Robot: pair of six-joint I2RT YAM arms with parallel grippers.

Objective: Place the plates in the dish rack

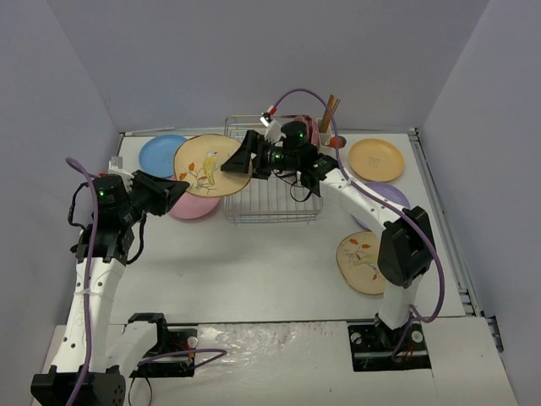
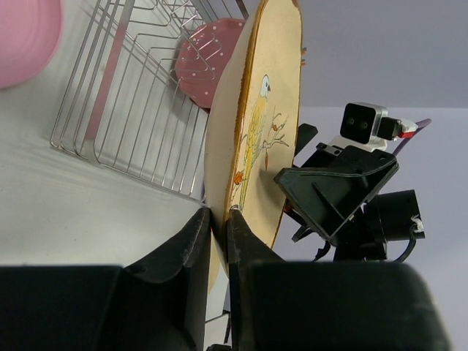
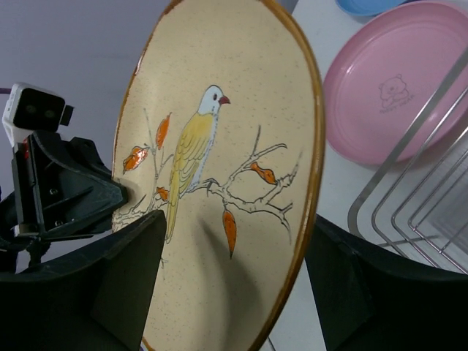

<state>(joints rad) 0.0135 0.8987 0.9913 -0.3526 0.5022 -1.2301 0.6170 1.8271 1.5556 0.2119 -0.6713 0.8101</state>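
Note:
A beige plate with a bird print [image 1: 211, 165] hangs upright above the table, just left of the silver wire dish rack [image 1: 275, 182]. My left gripper [image 1: 182, 184] is shut on the plate's left rim; in the left wrist view its fingers [image 2: 199, 227] pinch the edge of the plate [image 2: 259, 124]. My right gripper [image 1: 243, 157] straddles the opposite rim, open, with one finger in front of the face and one behind it, and gaps show beside the plate [image 3: 219, 183]. A dark-pink dotted plate [image 2: 208, 62] stands in the rack.
On the table lie a blue plate [image 1: 161, 155], a pink plate [image 1: 194, 207], an orange-yellow plate [image 1: 376, 159], a lavender plate [image 1: 389, 199] partly under the right arm, and a beige leaf plate [image 1: 362, 262]. Grey walls enclose the table.

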